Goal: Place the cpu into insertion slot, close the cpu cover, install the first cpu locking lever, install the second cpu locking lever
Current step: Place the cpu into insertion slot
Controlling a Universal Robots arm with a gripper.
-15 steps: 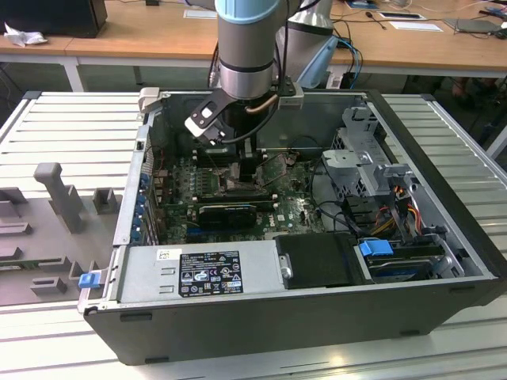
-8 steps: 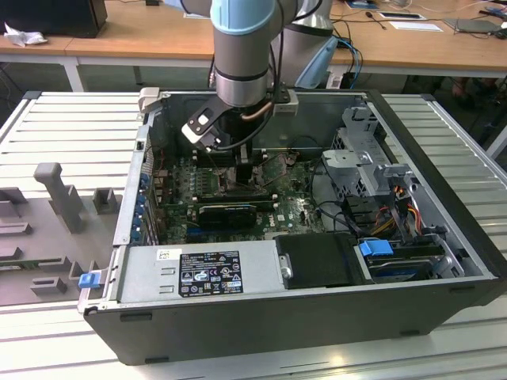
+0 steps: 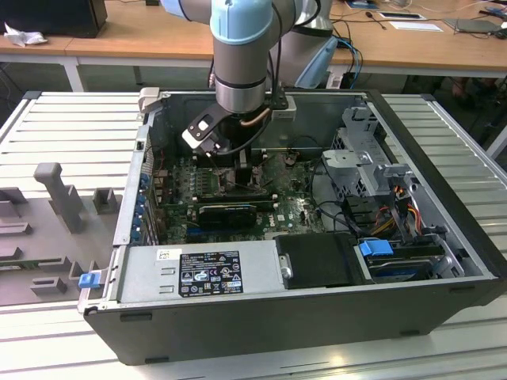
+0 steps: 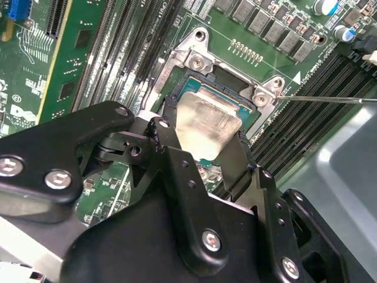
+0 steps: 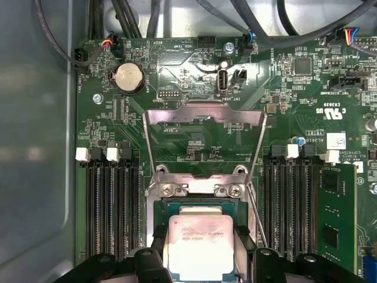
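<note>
The jaws are clenched on the cpu (image 5: pixel 199 250), a black finger (image 4: pixel 177 171) against each of two opposite edges, its grey metal face up at the insertion slot (image 5: pixel 177 204); whether it is seated I cannot tell. Just beyond, the cpu cover (image 5: pixel 203 113) stands swung open between the memory slots (image 5: pixel 109 206). In the exterior view the arm (image 3: pixel 242 63) reaches down into the open computer case (image 3: pixel 277 317) on the ribbed surface (image 3: pixel 63 127).

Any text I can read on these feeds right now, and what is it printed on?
Power supply label: white print, too small to read.
Cpu, top face: faint print, too blurred to read.
Motherboard: white lettering, too small to read reliably.
</note>
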